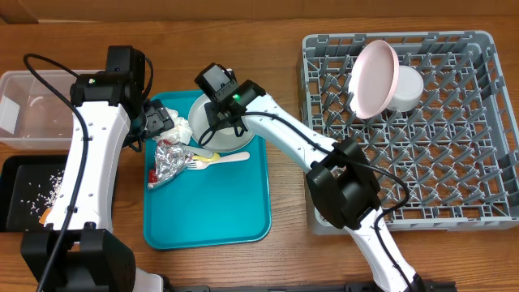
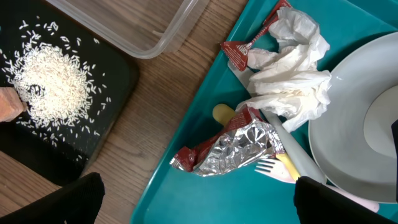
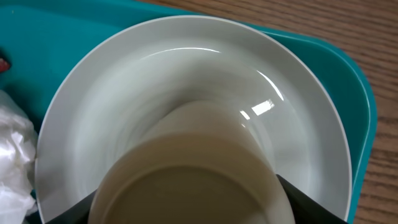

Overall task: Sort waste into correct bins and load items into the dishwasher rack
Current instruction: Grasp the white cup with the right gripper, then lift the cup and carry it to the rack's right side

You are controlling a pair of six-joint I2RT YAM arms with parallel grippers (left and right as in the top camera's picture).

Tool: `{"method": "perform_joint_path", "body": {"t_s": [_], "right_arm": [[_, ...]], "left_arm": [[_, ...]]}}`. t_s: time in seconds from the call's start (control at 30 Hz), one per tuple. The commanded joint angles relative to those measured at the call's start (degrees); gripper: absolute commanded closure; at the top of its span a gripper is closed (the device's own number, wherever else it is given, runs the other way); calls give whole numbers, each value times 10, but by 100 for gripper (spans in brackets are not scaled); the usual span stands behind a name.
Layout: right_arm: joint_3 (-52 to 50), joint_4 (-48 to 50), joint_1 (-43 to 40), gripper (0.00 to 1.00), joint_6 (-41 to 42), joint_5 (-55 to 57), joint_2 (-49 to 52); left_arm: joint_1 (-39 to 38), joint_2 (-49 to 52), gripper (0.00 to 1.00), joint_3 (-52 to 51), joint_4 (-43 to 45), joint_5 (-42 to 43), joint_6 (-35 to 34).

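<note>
- Left gripper (image 1: 154, 123): jaws spread wide with nothing between them, hovering over the left side of the teal tray (image 1: 207, 212), above the waste.
- Right gripper (image 1: 219, 120): lowered onto the grey-green plate (image 3: 186, 68) on the tray. The small white cup (image 3: 186, 180) sits between its fingers, but I cannot tell whether they are clamped on it.
- Waste on the tray: a crumpled napkin (image 2: 292, 68), foil (image 2: 239, 146) and red wrappers (image 2: 249, 50) lie just left of the plate.
- Cutlery: the yellow spoon (image 2: 222, 113), fork (image 2: 270, 168) and grey knife (image 2: 295, 152) lie partly under the foil and napkin.
- Black tray (image 2: 118, 81): holds loose rice (image 2: 46, 81) and an orange cube (image 2: 9, 102).
- Clear tub (image 1: 32, 105): stands behind the black tray.
- Dishwasher rack (image 1: 454, 162): a pink plate (image 1: 375, 77) stands tilted on edge, with the white bowl (image 1: 404, 88) just beside it.
</note>
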Motion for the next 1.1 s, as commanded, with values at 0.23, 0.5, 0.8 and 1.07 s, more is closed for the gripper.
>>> {"method": "perform_joint_path", "body": {"t_s": [0.23,0.5,0.8,1.07], "right_arm": [[46,-36,-5,51,3,9,0],[177,-146,-17,60,3,9,-14],[366,-293,-82,60,12,25,-37],[504,-418,-224,59,14,48,-44]], "left_arm": [[-1,-7,0,13,1,0,-12],[-1,-7,0,13,1,0,-12],[-1,-7,0,13,1,0,-12],[-1,-7,0,13,1,0,-12]]}}
